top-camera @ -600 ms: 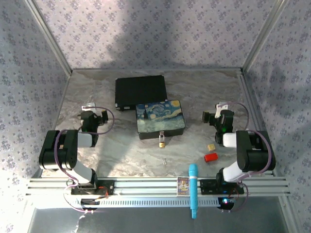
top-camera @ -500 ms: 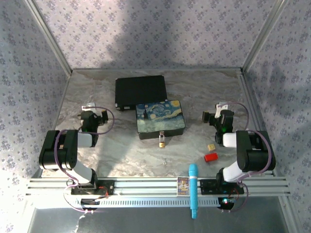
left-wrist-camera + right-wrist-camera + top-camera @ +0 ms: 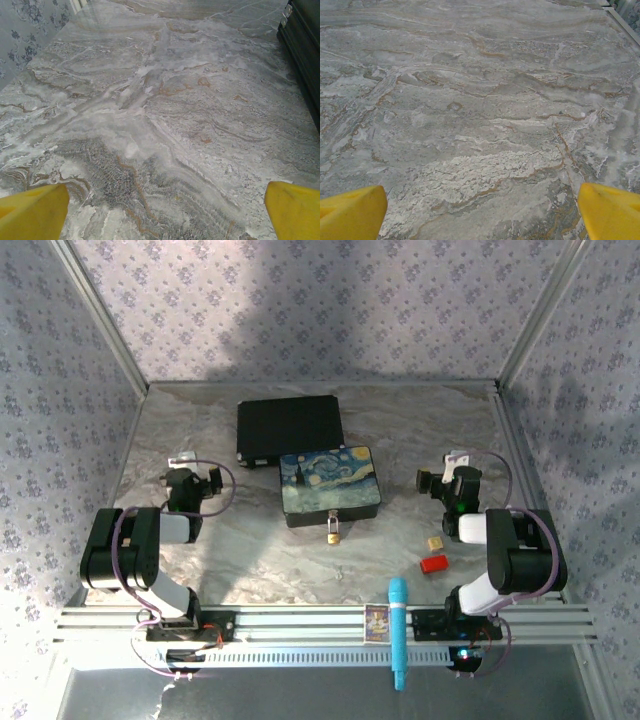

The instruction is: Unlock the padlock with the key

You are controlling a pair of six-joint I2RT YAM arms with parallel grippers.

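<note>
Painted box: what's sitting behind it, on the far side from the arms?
A flat black case lies right behind the painted box. The box hides the case's near right corner, so I cannot tell whether they touch.

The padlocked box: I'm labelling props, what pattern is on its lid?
The box lid shows a swirling blue-and-yellow night-sky painting; clearest in the top external view.

Key too small from the top view, blade can't be made out. Padlock: shackle and keyhole unresolved, can't tell if it's latched. Left gripper fingertips clipped at the wrist view's bottom corners; same for right gripper fingertips. Black case cut by the right edge, and from above the painted box hides its near corner.
</note>
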